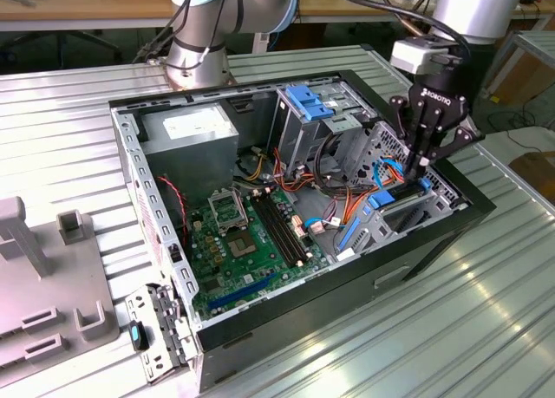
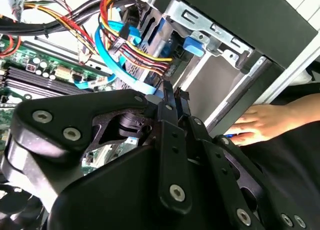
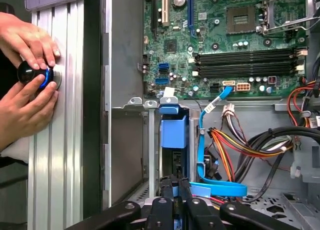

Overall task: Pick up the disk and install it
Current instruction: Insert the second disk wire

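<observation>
At the drive bay near the front corner of the open computer case (image 1: 130, 155), the gripper (image 1: 421, 168) has its fingers pinched nearly together on the top edge of the disk (image 3: 173, 131), which stands upright in its slot beside the motherboard (image 3: 225, 34), the writing "ROBOTIQ" being legible on the gripper.

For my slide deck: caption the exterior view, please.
Black gripper lowers the blue-framed disk into the open computer case's drive bay.

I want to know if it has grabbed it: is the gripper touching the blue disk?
Touching. In the exterior view the gripper has its fingers closed on the top edge of the disk, which stands in the bay of the computer case.
</observation>
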You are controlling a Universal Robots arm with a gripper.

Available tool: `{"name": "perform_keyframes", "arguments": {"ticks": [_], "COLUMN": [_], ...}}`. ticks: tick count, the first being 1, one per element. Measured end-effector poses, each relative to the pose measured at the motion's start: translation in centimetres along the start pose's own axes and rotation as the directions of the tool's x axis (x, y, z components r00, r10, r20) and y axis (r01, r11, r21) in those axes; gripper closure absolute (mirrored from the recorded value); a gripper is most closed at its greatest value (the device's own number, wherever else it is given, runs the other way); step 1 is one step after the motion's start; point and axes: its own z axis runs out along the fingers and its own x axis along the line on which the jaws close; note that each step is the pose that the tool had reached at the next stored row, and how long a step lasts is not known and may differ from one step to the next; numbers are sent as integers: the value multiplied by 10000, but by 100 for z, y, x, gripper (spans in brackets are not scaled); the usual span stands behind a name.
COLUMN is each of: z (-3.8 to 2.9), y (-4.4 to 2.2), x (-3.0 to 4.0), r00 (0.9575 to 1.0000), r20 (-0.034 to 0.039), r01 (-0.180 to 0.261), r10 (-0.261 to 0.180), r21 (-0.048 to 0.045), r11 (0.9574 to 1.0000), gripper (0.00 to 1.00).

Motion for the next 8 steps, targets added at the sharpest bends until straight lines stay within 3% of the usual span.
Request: {"name": "perform_keyframes", "arguments": {"ticks": [1,3,5,6,8], "z": [10,22,32,39,47], "y": [4,14,28,38,48], "x": [12,21,26,33,41], "r00": [10000,10000,9997,9992,9984], "r20": [4,66,233,374,536], "r01": [21,58,111,150,192], "r10": [-21,-59,-114,-156,-202], "r21": [65,111,137,156,180], "r11": [10000,9999,9998,9998,9997], "gripper": [84,84,84,84,84]}}
